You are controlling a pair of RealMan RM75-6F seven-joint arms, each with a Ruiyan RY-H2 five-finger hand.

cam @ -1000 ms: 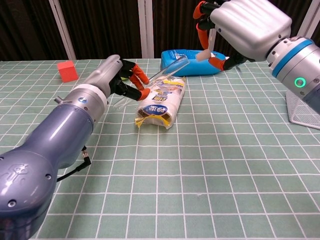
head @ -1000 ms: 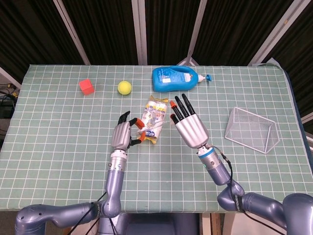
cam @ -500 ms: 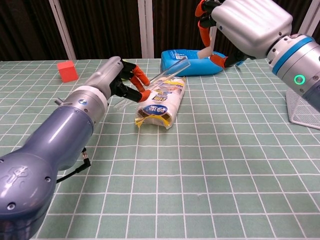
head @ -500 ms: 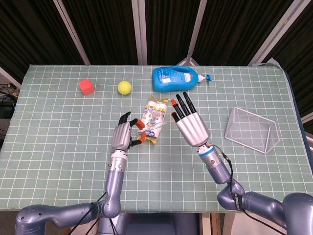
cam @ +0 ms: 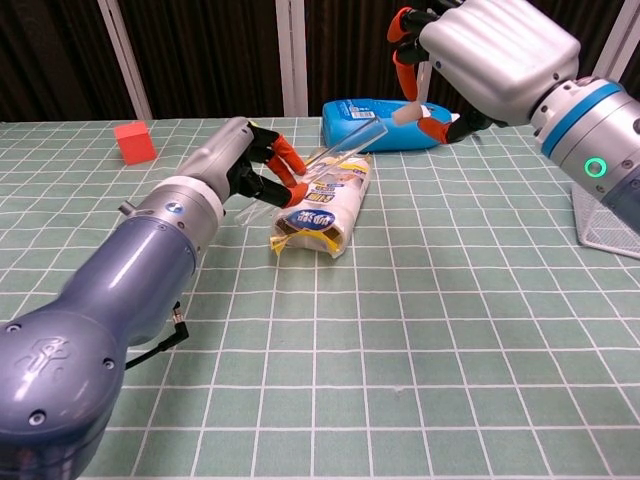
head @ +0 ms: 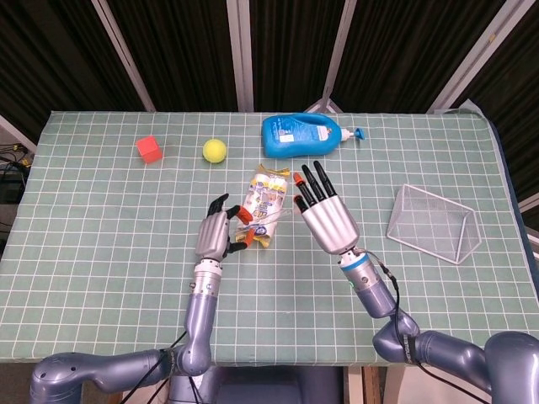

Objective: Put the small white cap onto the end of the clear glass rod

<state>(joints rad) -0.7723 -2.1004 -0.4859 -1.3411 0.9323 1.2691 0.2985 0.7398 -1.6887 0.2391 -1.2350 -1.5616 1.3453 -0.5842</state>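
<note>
My left hand (cam: 252,165) grips the clear glass rod (cam: 335,148) near its lower end. The rod slants up and to the right over the snack packet (cam: 322,205). A small white cap (cam: 404,114) is pinched by my right hand (cam: 485,55), which hovers above the table just right of the rod's upper tip. Cap and tip are almost touching; I cannot tell whether they meet. In the head view the left hand (head: 215,234) and right hand (head: 324,215) flank the packet (head: 268,195). There the rod (head: 271,220) is faint and the cap is hidden under the right hand.
A blue bottle (head: 299,135) lies at the back behind the hands. A yellow ball (head: 215,150) and a red cube (head: 149,149) sit at the back left. A wire basket (head: 434,223) stands to the right.
The left hand has shifted slightly right, bringing the rod's tip closer to the cap. The right hand has stayed nearly in place, still pinching the cap.
</note>
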